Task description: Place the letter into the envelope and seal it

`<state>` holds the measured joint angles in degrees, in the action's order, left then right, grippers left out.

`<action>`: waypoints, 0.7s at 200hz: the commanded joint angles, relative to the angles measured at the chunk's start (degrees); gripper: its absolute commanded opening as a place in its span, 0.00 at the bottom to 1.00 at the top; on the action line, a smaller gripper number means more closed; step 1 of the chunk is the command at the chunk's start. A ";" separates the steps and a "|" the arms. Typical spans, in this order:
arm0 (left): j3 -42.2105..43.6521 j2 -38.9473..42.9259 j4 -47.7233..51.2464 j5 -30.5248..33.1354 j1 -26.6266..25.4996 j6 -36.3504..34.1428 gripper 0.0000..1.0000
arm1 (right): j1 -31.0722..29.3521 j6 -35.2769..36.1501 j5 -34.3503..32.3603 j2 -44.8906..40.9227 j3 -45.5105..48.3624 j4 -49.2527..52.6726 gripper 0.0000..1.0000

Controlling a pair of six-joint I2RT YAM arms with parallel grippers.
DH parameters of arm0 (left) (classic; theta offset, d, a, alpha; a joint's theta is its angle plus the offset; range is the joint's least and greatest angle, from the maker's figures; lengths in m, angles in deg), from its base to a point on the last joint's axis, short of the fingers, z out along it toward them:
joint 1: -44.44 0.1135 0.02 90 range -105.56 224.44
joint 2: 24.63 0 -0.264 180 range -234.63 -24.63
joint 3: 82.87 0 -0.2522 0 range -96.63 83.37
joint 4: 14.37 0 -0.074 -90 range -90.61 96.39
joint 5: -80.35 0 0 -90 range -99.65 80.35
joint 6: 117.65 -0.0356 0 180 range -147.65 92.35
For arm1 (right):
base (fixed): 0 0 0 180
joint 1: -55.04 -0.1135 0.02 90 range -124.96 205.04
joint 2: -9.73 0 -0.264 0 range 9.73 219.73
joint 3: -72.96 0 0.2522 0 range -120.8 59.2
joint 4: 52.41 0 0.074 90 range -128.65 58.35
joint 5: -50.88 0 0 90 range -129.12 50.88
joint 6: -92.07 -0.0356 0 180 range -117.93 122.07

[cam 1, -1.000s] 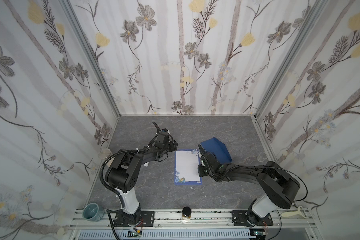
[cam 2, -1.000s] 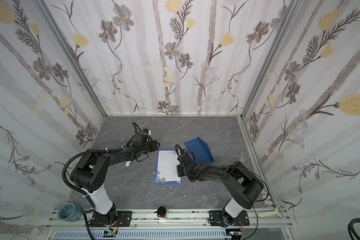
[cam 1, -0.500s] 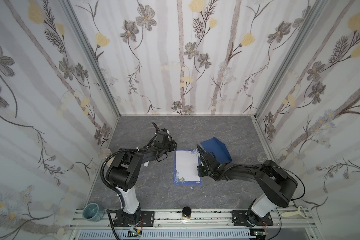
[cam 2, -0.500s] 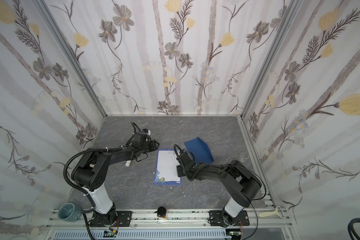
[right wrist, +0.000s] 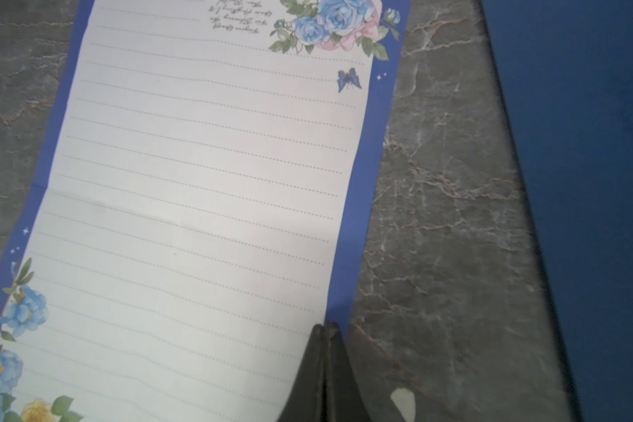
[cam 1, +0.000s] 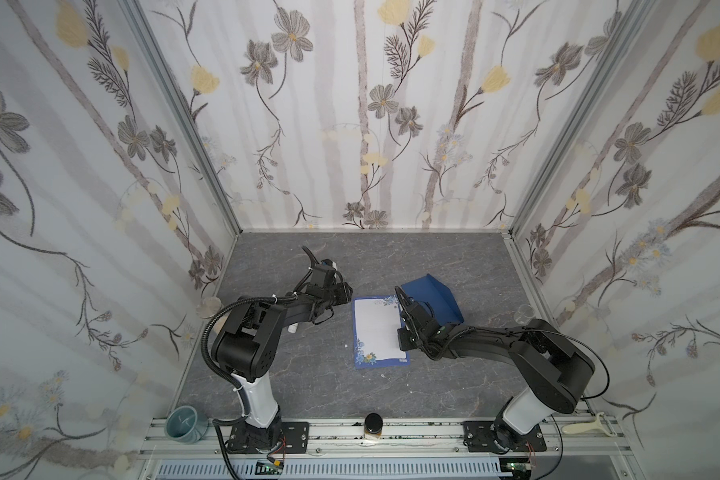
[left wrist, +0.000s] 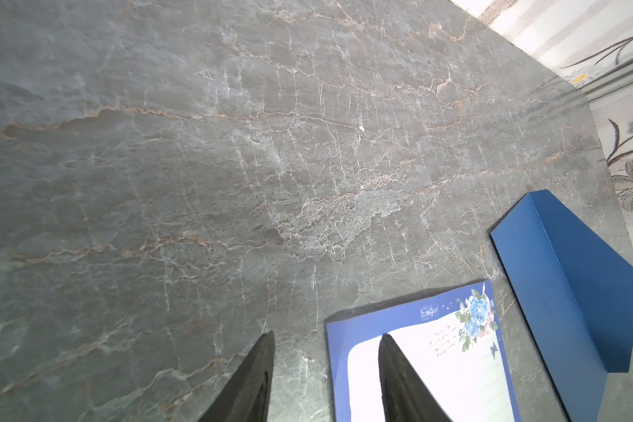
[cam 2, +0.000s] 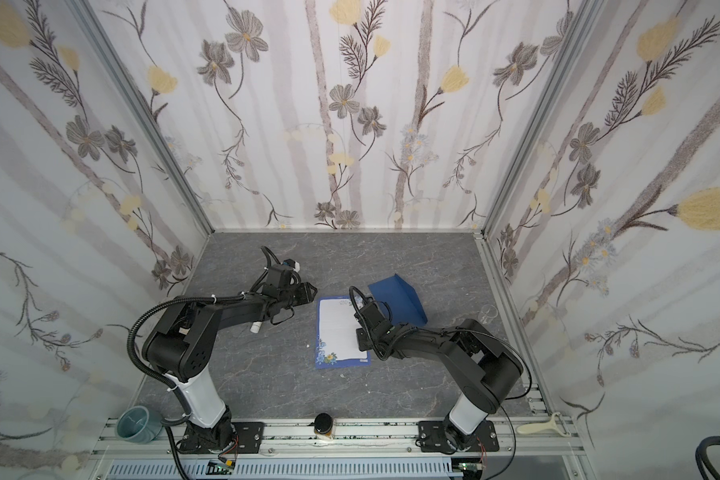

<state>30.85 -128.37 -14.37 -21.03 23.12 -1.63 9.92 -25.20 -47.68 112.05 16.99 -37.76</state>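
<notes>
Letter (right wrist: 183, 182) edge between right fingers (right wrist: 307, 369)

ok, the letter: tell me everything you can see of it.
The letter is a white lined paper sheet with a blue border, blue roses at two opposite corners and a small butterfly. It lies face up, unfolded and slightly wavy, on the grey table, apart from the envelope. The right gripper is shut on its border.

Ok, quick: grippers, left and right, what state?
Left gripper: open, holding nothing.
Right gripper: shut at the letter's edge; whether it pinches the paper is unclear.
</notes>
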 commanded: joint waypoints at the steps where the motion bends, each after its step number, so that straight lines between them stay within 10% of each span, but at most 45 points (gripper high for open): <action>1: 0.47 0.56 -1.09 -0.58 0.02 0.61 0.46 | 0.04 1.49 -1.55 -1.50 -0.50 2.55 0.07; 140: -5.52 -5.80 -1.20 -4.91 -0.05 -1.04 0.44 | -1.46 -1.29 2.93 -0.53 0.71 0.79 0.08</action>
<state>26.94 -132.70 -14.48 -24.57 23.03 -1.83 8.49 -24.98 -45.01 110.26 16.57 -35.29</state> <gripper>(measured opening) 0.442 0.091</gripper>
